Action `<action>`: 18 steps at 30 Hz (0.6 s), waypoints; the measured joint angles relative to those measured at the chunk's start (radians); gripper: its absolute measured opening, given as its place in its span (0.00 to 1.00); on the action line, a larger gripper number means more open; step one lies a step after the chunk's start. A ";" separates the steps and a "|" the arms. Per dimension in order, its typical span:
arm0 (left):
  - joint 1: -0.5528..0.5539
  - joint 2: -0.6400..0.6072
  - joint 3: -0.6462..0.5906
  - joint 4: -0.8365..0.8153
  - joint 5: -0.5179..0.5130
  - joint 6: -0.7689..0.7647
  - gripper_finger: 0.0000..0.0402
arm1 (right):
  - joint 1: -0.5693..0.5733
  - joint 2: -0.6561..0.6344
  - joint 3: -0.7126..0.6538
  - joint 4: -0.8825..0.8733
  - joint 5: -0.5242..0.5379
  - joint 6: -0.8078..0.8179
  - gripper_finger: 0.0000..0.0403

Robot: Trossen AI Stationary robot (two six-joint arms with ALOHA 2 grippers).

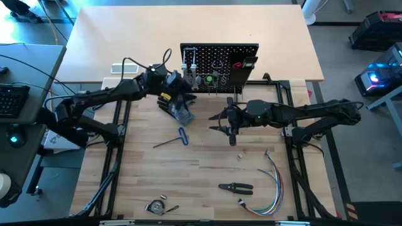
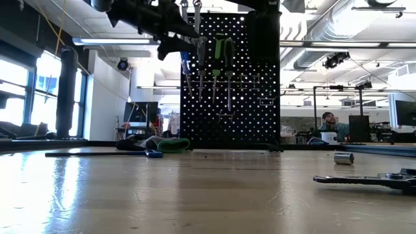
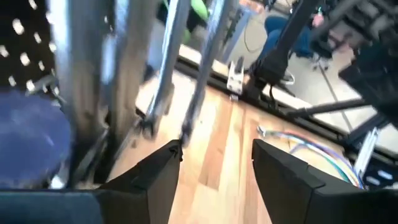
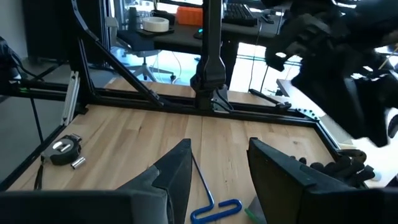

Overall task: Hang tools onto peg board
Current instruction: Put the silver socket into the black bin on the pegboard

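From above, my left pincer (image 1: 177,88) is sitting right at the left end of the peg board (image 1: 220,49), where several tools (image 1: 202,80) are already hanging, a green-handled one among them. My right pincer (image 1: 231,129) is waiting over the middle of the bench (image 1: 188,176), just in front of the board. A blue-handled hex key (image 1: 182,135) is lying between the two arms, black pliers (image 1: 236,187) and a bundle of coloured wires (image 1: 273,179) are lying nearer the front, and a tape measure (image 1: 155,205) is sitting at the front edge.

At bench level, my left arm is reaching in from above to the top of the board, beside the hanging silver and green-handled tools. The hex key and a black glove (image 2: 144,143) are lying at the foot of the board.

Through my left wrist camera, my fingers (image 3: 155,168) are standing apart with nothing between them, and silver shafts (image 3: 168,68) are hanging close ahead.

Through my right wrist camera, those fingers (image 4: 174,171) are also gaping and holding nothing, with the hex key lying just beyond them.

I am judging that I am letting go of a tool at its hook. Next I should be backing my left arm straight off without brushing the hung tools, and the hex key looks like the nearest pick.
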 joint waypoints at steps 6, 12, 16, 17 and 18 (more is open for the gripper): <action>-0.049 -0.041 0.000 -0.145 -0.044 0.026 0.48 | 0.000 0.000 0.000 -0.034 0.000 0.000 0.38; -0.137 -0.078 0.001 -0.295 -0.124 0.045 0.48 | 0.020 0.000 0.000 -0.143 0.000 0.016 0.38; -0.218 -0.082 0.001 -0.372 -0.187 0.047 0.48 | 0.038 0.000 0.000 -0.241 0.000 0.058 0.38; -0.241 -0.081 0.001 -0.387 -0.202 0.046 0.48 | 0.043 0.000 0.000 -0.272 0.000 0.072 0.38; -0.264 -0.081 0.001 -0.403 -0.216 0.045 0.48 | 0.049 0.000 0.000 -0.306 0.000 0.087 0.38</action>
